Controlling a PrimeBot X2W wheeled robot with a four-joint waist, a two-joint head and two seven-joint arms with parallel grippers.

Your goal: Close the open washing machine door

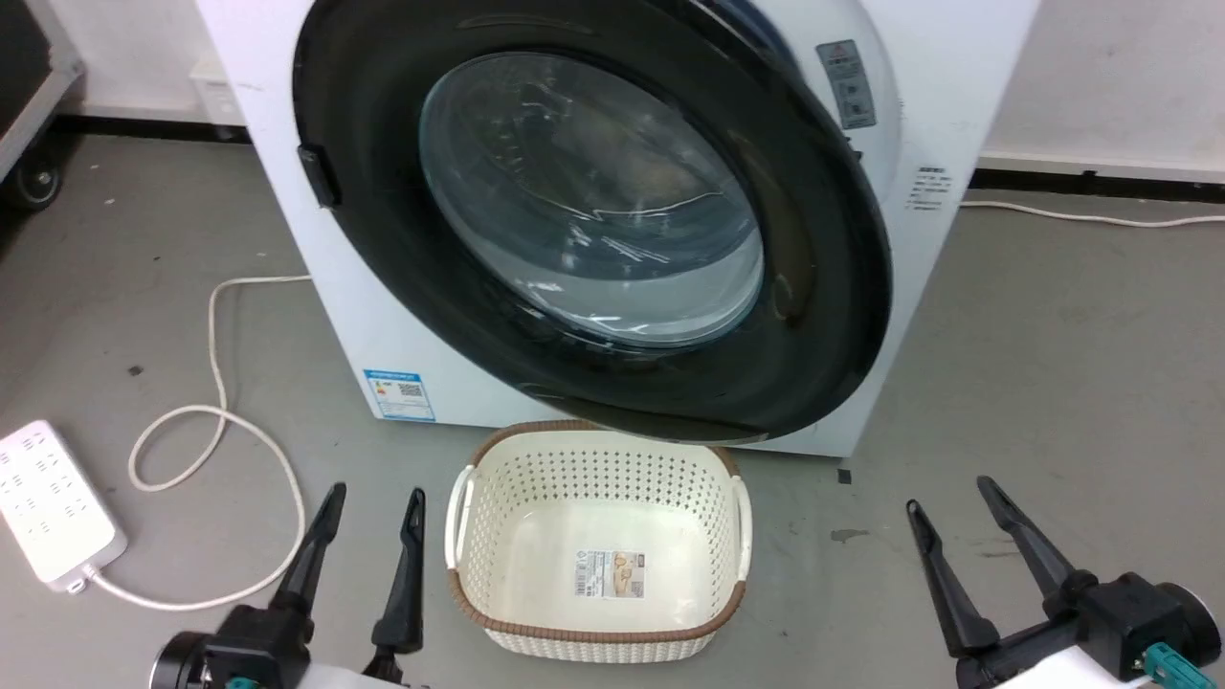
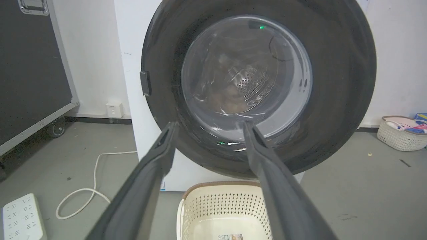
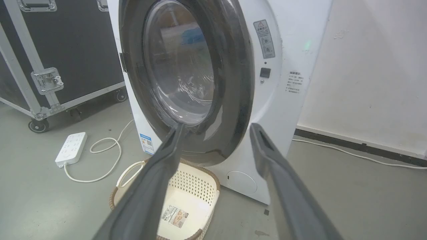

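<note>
Light: bright, even, diffuse indoor; I log only faint shadows on the floor (image 1: 1053, 383). Glare: white streaks across the washing machine door (image 1: 593, 206) glass. Head view: sharp. Wrist views: bowed at edges; left gripper (image 2: 209, 126) fingers (image 2: 143, 193) blurred close up.

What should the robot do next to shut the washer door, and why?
Probably lift the right gripper to the right rim of the washing machine door and press it in. In the right wrist view that rim stands off the white washer, so the door looks ajar. It and the left gripper sit open, low beside the basket.
</note>
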